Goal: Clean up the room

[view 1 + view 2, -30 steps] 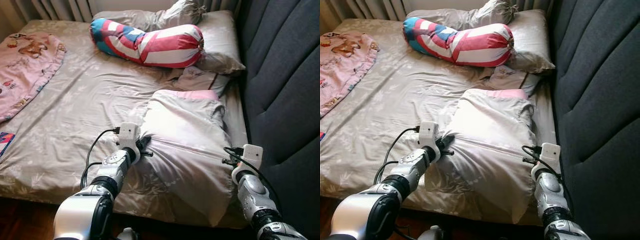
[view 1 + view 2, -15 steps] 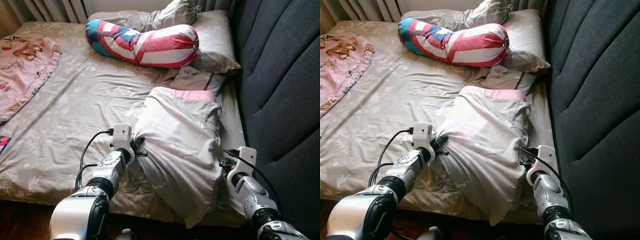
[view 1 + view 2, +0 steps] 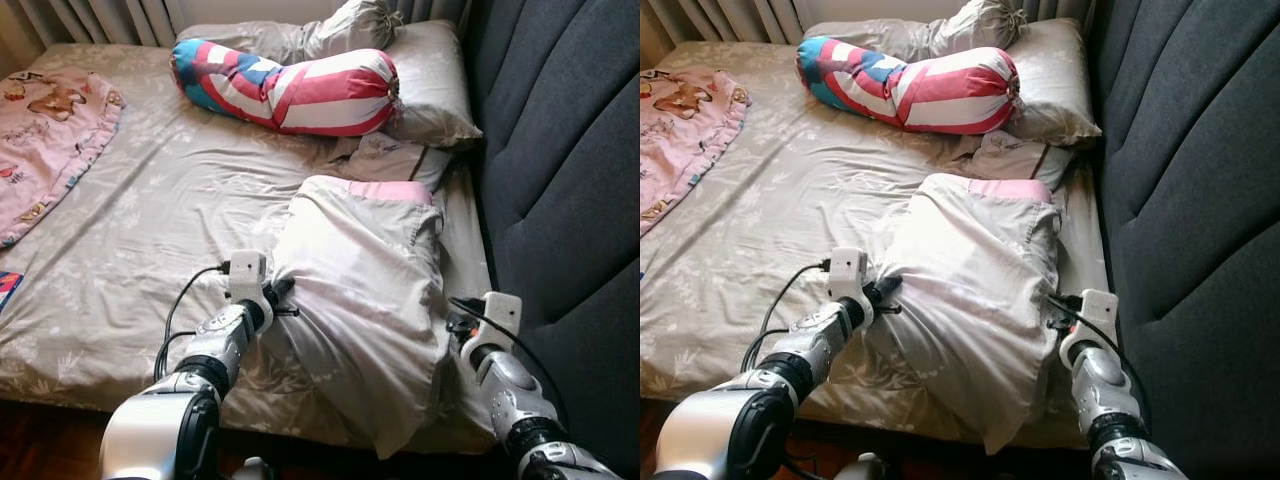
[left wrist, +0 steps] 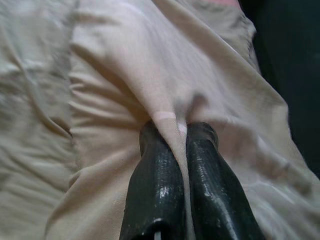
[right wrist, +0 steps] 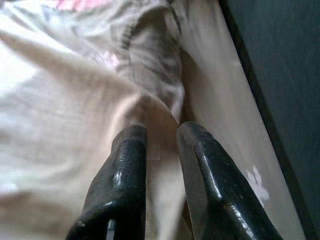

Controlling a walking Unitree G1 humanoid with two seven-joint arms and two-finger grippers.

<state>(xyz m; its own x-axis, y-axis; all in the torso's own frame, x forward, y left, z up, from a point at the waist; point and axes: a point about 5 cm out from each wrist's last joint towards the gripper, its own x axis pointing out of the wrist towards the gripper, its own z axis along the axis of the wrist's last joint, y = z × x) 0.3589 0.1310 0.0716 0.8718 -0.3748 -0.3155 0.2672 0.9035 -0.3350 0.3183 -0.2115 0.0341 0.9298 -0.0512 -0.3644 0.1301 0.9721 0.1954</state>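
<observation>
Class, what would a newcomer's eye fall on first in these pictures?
First, the big pale beige pillow at the bed's near edge beside the dark grey padded headboard, pinched by the left gripper, with the right gripper open at its right edge. Next, the red, white and blue striped bolster lying against the far pillows.

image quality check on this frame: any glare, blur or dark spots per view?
Head views: sharp, daylight from the far side; the pillow top is nearly blown out white, the headboard reads dark. Left wrist view: the left gripper pinching the fabric is in focus, the far cloth soft. Right wrist view: slightly blurred, highlights on the right gripper fingers, dark at the headboard side.
</observation>
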